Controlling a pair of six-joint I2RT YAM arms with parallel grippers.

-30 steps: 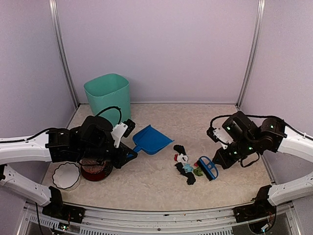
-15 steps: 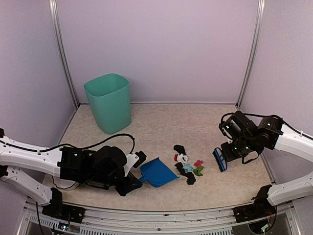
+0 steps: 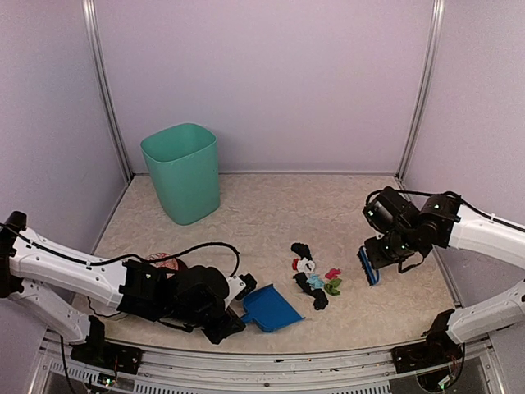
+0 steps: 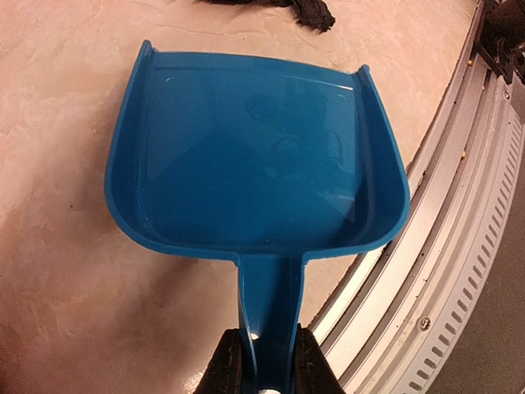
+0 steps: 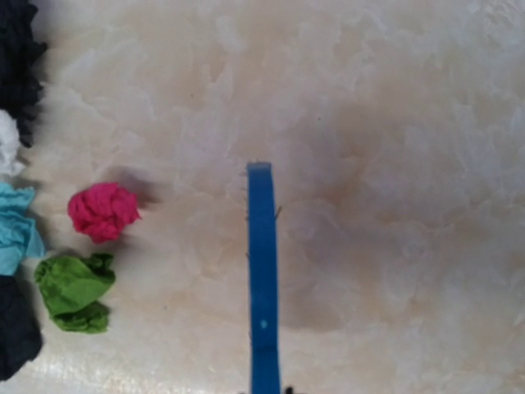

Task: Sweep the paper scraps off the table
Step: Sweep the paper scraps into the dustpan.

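The paper scraps [image 3: 313, 277] lie in a small heap on the table [image 3: 271, 217], mid right: black, white, teal, pink and green bits. My left gripper [image 3: 235, 303] is shut on the handle of the blue dustpan [image 3: 271, 307], which sits low by the front rail, its mouth facing the heap. In the left wrist view the dustpan [image 4: 254, 160] is empty, with a black scrap [image 4: 308, 10] just beyond its lip. My right gripper [image 3: 380, 256] holds the small blue hand brush [image 3: 367, 267] just right of the heap. In the right wrist view the brush [image 5: 262, 279] stands right of the pink [image 5: 102, 211] and green [image 5: 72, 291] scraps.
A teal waste bin [image 3: 182, 171] stands at the back left. A dark red round object [image 3: 166, 263] shows behind my left arm. The metal front rail [image 4: 459, 222] runs close beside the dustpan. Purple walls enclose the table.
My left arm has carried the dustpan from the middle left down to the front edge and turned it toward the heap. My right arm has pulled the brush right, away from the scraps.
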